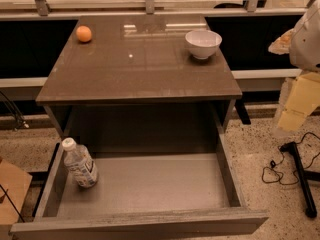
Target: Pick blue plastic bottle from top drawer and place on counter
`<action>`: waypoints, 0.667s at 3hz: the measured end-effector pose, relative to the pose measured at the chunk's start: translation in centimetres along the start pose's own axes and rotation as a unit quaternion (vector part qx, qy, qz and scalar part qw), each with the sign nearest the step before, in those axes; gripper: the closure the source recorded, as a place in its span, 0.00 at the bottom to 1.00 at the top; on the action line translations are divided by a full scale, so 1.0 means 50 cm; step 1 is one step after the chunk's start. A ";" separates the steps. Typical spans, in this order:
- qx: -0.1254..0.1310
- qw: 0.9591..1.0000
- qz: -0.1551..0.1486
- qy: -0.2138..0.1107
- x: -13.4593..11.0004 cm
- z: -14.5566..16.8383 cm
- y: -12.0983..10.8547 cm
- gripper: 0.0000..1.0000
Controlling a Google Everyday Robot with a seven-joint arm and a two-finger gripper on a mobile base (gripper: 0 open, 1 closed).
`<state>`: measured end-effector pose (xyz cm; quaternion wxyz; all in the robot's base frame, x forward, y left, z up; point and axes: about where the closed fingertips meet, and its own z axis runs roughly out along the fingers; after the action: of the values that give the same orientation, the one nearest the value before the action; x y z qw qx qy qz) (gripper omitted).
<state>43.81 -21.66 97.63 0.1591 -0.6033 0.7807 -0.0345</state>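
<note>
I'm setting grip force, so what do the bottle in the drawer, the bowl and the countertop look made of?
Blue plastic bottle: clear, thin-looking plastic, see-through body with a white cap. White bowl: smooth and glossy, probably ceramic, possibly melamine. Counter: polished brown-grey surface with mirror-like reflections, stone or laminate. Gripper hangs beyond the counter's right side.

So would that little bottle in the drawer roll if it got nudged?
Probably not: the blue plastic bottle stands upright on the smooth floor of the top drawer. It looks thin plastic, so likely light and squashy. The pincer hangs right of the counter.
</note>
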 end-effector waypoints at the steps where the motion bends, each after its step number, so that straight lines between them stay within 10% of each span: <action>1: 0.000 1.000 0.000 0.000 0.000 0.000 0.000 0.00; 2: -0.001 1.000 -0.008 -0.028 -0.041 0.031 -0.007 0.00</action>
<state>45.03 -19.60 96.68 0.1805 -0.6104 0.7711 -0.0180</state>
